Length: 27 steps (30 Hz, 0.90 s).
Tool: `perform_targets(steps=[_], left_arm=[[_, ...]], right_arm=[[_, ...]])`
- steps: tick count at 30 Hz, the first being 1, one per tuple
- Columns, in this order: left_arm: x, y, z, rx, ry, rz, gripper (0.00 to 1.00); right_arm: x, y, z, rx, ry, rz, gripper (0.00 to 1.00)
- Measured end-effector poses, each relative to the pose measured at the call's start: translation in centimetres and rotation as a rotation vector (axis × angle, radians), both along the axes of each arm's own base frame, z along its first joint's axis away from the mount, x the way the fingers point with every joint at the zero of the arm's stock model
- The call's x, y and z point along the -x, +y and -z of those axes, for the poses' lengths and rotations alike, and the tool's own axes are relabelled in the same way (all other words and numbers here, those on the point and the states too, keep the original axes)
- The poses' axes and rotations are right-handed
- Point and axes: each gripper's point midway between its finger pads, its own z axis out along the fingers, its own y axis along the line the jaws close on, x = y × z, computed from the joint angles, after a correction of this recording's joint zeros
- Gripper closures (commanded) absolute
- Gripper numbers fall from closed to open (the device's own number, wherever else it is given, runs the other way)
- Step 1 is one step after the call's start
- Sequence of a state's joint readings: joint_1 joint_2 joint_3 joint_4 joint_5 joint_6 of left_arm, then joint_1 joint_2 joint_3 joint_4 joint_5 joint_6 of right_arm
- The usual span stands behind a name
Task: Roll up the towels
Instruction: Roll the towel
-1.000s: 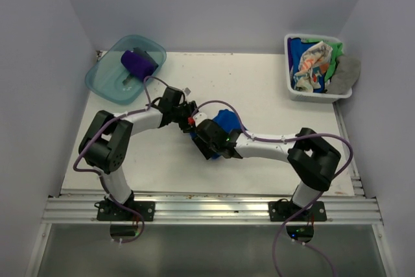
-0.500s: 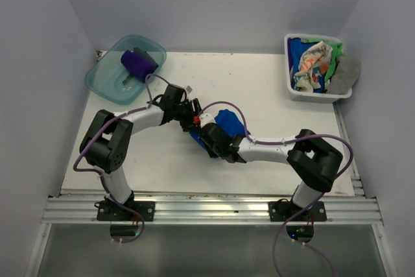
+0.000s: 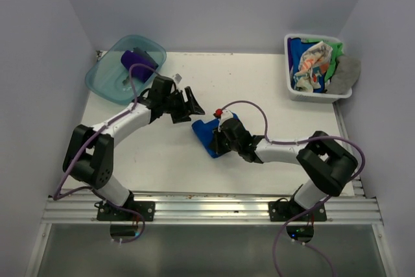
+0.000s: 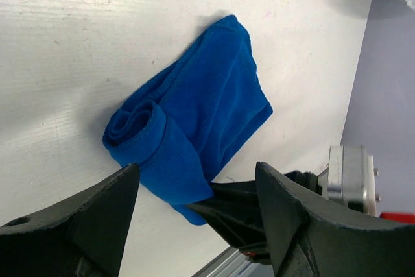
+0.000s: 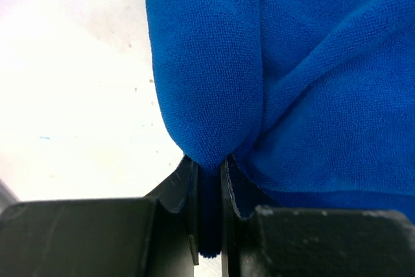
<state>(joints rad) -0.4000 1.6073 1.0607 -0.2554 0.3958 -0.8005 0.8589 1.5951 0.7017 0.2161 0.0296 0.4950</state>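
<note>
A royal blue towel lies partly rolled near the table's middle. In the left wrist view the blue towel shows a coiled end at its left and a loose flat flap to the upper right. My right gripper is shut on a fold at the towel's near edge, and the pinched cloth fills the right wrist view between the gripper's pads. My left gripper stands open just left of the towel and apart from it, holding nothing. A rolled purple towel lies in the teal tub.
A white basket at the back right holds several loose towels, with a grey one draped over its right rim. The teal tub sits at the back left corner. Grey walls close in the table on three sides.
My left gripper has opened and drawn back to the left, off the blue towel. My right gripper has closed on the towel's fold, and the towel now lies exposed.
</note>
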Motion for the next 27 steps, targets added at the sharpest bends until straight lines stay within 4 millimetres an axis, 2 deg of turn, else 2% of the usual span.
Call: perform_targets(steps=[3, 10, 15, 20, 23, 27], left_arm=[[0.4, 0.2, 0.3, -0.003, 0.003, -0.002, 0.22], [2.6, 0.7, 3.7, -0.015, 0.084, 0.011, 0.24], [2.8, 0.3, 5.7, 0.002, 0.124, 0.015, 0.30], [2.3, -0.1, 6.4, 0.017, 0.117, 0.019, 0.33], [2.1, -0.5, 6.9, 0.028, 0.117, 0.021, 0.38], [2.0, -1.0, 7.5, 0.039, 0.128, 0.021, 0.53]], right_arm=[[-0.1, -0.1, 0.0, -0.095, 0.053, 0.006, 1.00], [0.0, 0.2, -0.1, -0.281, 0.150, -0.004, 1.00], [-0.1, 0.2, 0.0, -0.409, 0.219, -0.008, 1.00], [-0.2, 0.3, 0.1, -0.491, 0.263, -0.026, 1.00], [0.0, 0.6, 0.1, -0.512, 0.277, -0.042, 1.00], [0.1, 0.7, 0.1, -0.512, 0.284, -0.051, 1.00]])
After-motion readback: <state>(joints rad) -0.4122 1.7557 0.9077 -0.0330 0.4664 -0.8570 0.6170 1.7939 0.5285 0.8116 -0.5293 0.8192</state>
